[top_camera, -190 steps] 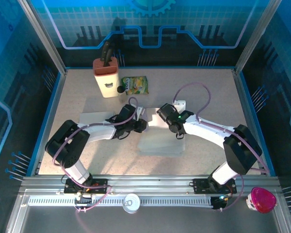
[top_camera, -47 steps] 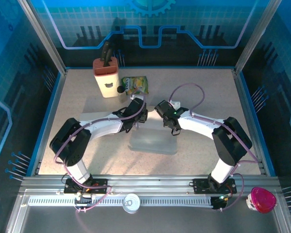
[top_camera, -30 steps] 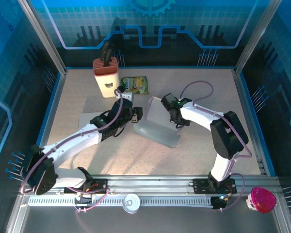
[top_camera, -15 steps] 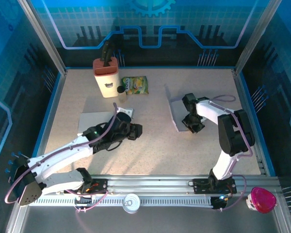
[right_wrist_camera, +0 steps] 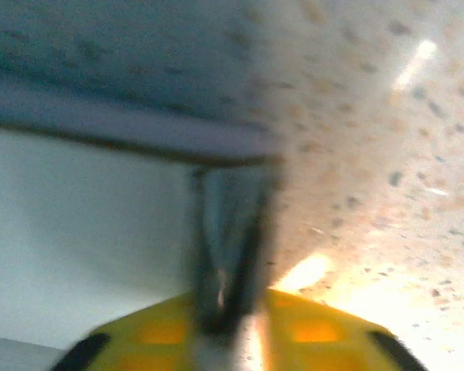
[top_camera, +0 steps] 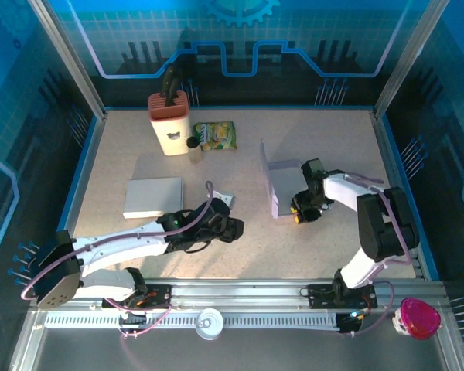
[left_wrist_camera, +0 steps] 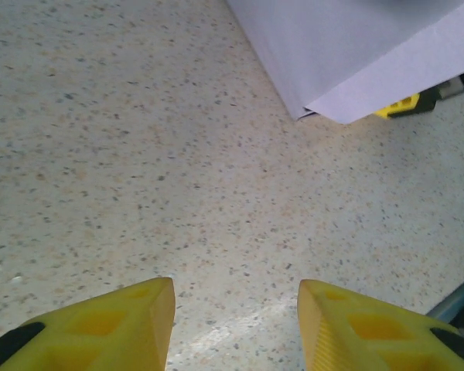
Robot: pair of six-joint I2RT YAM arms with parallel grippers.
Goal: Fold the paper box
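Observation:
The paper box (top_camera: pixel 275 186) is a pale grey sheet, partly raised on its edge right of the table's middle. Its lower corner shows at the top right of the left wrist view (left_wrist_camera: pixel 348 54). My right gripper (top_camera: pixel 299 212) sits low at the box's near right corner. In the blurred right wrist view the box's pale panel (right_wrist_camera: pixel 77 247) lies to the left, and a dark edge runs down into the narrow gap of the right gripper (right_wrist_camera: pixel 240 309). My left gripper (top_camera: pixel 232 229) is open over bare table (left_wrist_camera: pixel 236 309), well short of the box.
A flat grey sheet (top_camera: pixel 153 197) lies at the left. At the back left stand a knife block (top_camera: pixel 170 122), a small bottle (top_camera: pixel 192 144) and a green snack bag (top_camera: pixel 215 136). The speckled tabletop (top_camera: pixel 332 154) has blue edging.
The right gripper has dragged the box from the middle to the right, where it now stands more upright. The left arm let go and drew back toward the near middle.

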